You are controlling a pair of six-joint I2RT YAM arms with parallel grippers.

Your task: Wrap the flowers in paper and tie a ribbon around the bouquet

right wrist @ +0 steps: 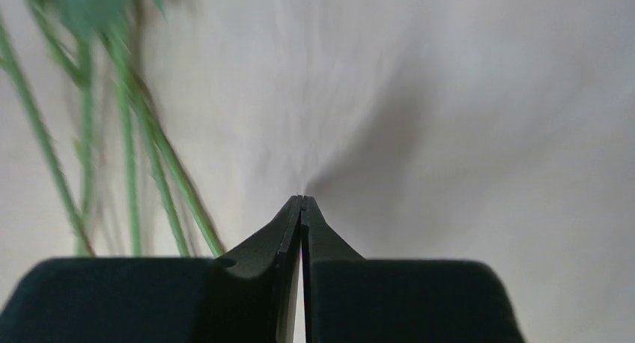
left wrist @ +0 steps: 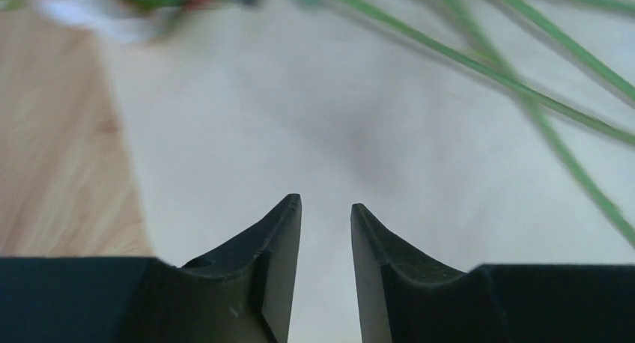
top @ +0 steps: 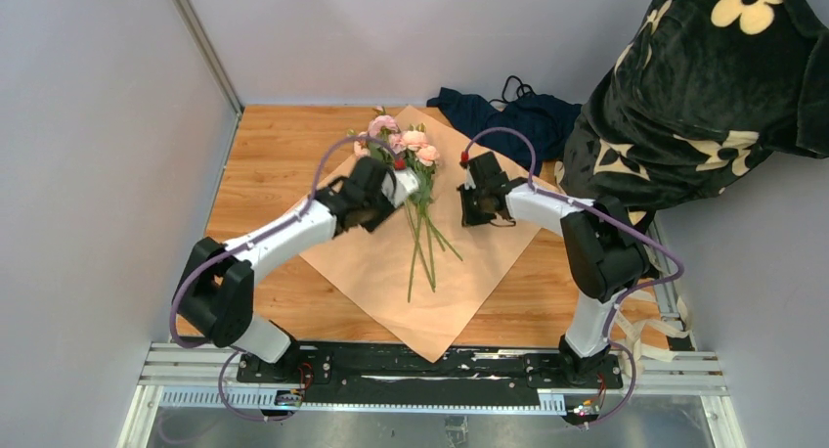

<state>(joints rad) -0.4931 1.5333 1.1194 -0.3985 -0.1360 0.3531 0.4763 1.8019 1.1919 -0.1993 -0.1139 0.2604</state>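
**Desk:** What does the overhead view show?

**Photographer:** The paper point(top: 459, 291) lies tan face up in the middle of the tabletop point(top: 264, 155), turned so that one corner points at the near edge and one at the far edge. The flowers point(top: 418, 208) lie on it, pink heads toward the far edge and stems fanning toward the near one. The left tool point(top: 409, 186) is at the stems just below the blooms. The right tool point(top: 479, 205) is down on the sheet, right of the stems. A dark cloth point(top: 508, 111) sits at the far edge.

**Desk:** And the left wrist?

**Photographer:** The left tool point(left wrist: 326, 204) is partly open over the paper point(left wrist: 299, 118) with nothing between its jaws. The stems point(left wrist: 479, 62) lie ahead of it, untouched.

**Desk:** The right wrist?

**Photographer:** The right tool point(right wrist: 302, 199) is closed tight. A shadow on the paper point(right wrist: 449, 133) narrows to a point at its tips, but it isn't nipping a fold. The stems point(right wrist: 135, 171) lie just to its left.

**Desk:** Which step is this?

**Photographer:** Wrapping has barely begun. The bunch is laid out and nothing is folded. The next move probably means lifting that side of the sheet across the stems while the left tool steadies them. I can't make out the ribbon.
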